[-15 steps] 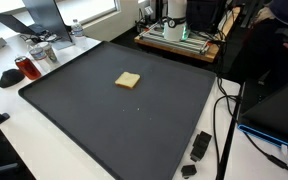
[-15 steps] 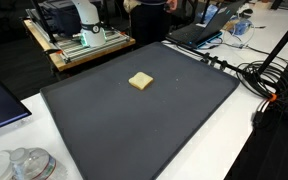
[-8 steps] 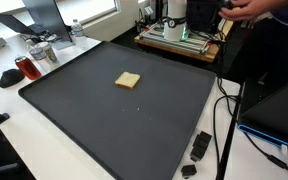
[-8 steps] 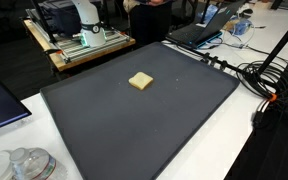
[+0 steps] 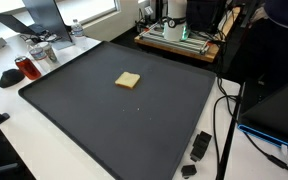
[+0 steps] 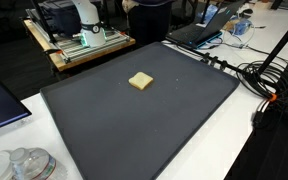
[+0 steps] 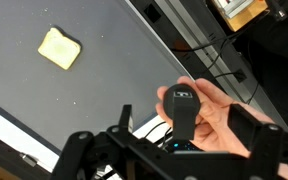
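Observation:
A small square piece of toast [image 5: 128, 80] [image 6: 140, 81] lies flat on a big dark mat [image 5: 114, 125] [image 6: 134, 125] in both exterior views. The gripper does not show in either of them. In the wrist view the toast [image 7: 59, 47] lies at the upper left on the mat [image 7: 114, 40], far from my gripper [image 7: 182, 120]. The gripper is open, its dark fingers [image 7: 124, 116] spread wide. Between them in the picture a person's hand [image 7: 219, 120] holds a black controller [image 7: 182, 108]; the fingers do not close on it.
A wooden bench with the white lower part of the arm stands behind the mat. Cables [image 6: 269, 85] and a laptop [image 6: 196, 35] lie at one side. Small black devices [image 5: 199, 147], a dark mouse [image 5: 9, 77] and clear plastic bottles [image 6: 24, 165] sit on the white table round the mat.
A person's hand that showed at the top right of an exterior view has moved out of sight. The toast has not moved.

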